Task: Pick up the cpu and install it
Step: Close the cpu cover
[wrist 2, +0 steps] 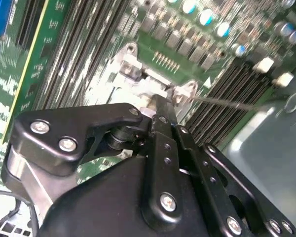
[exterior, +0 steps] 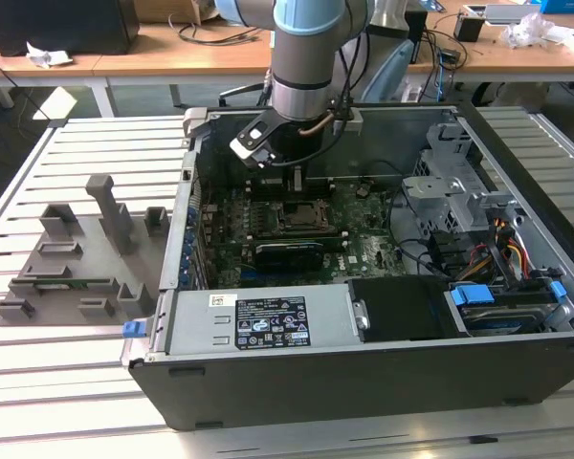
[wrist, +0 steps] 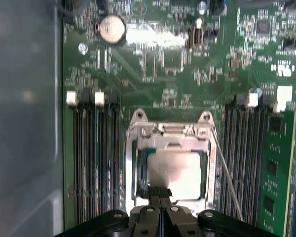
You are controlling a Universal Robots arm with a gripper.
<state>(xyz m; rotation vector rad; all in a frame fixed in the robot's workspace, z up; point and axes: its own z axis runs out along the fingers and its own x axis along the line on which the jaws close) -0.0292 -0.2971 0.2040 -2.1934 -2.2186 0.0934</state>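
**Operator:** Report the location of the cpu.

**Technician:** The cpu (wrist: 180, 173) lies flat inside the socket frame (wrist: 170, 132), with its shiny metal top facing up. The frame borders it on every side that shows.

**Operator:** Condition of the end effector?

**Technician:** The end effector (wrist: 160, 190) has its two fingers (wrist: 154, 195) pressed together, with nothing gripped between them. In the first wrist view the fingertips sit at the cpu's edge, on the side of the socket frame opposite its two screw lugs. Contact cannot be confirmed. In the second wrist view the end effector (wrist 2: 160, 111) points down at the same socket frame (wrist 2: 138, 81).

**Operator:** Components around the socket frame?

**Technician:** Dark memory slots (wrist: 93, 163) run along both flanks of the socket frame. A thin wire lever (wrist: 227, 173) stands tilted just beside it. All are mounted on the green motherboard (wrist: 153, 64).

**Operator:** Exterior view?

**Technician:** The arm (exterior: 306, 57) reaches down into the open computer case (exterior: 364, 382), directly above the socket frame (exterior: 297, 215). A grey fixture tray (exterior: 77, 258) rests on the table (exterior: 38, 382). It is outside the case and well apart from the socket frame, toward the exterior view's left.
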